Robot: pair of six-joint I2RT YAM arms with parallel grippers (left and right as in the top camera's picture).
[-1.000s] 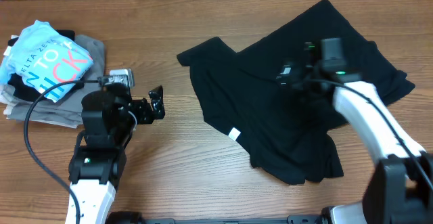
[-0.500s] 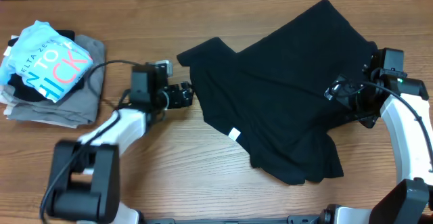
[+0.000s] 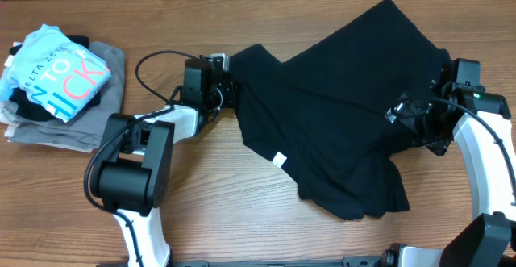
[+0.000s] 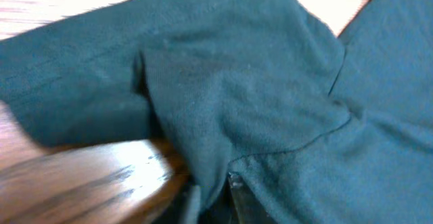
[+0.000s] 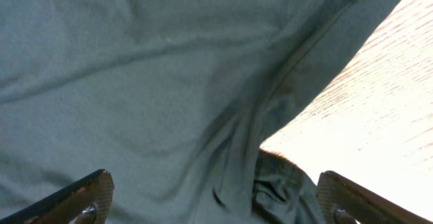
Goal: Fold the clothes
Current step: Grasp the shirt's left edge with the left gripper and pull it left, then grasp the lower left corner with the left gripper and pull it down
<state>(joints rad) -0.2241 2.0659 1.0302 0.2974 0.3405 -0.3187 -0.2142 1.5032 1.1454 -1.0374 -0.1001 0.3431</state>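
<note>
A black T-shirt lies crumpled across the right half of the wooden table. At its left sleeve, my left gripper lies low on the table. In the left wrist view the sleeve cloth bunches into a ridge that runs down between the nearly closed jaws of my left gripper. My right gripper hovers over the shirt's right edge. Its fingers stand wide apart in the right wrist view, with rumpled black cloth below them and nothing pinched.
A stack of folded clothes with a light blue printed shirt on top sits at the far left. Bare wood runs along the front of the table. The left arm's cable loops above its forearm.
My left gripper swung right from the table's left side to the shirt's sleeve and closed on it. My right gripper moved from the shirt's middle to its right edge and stayed open.
</note>
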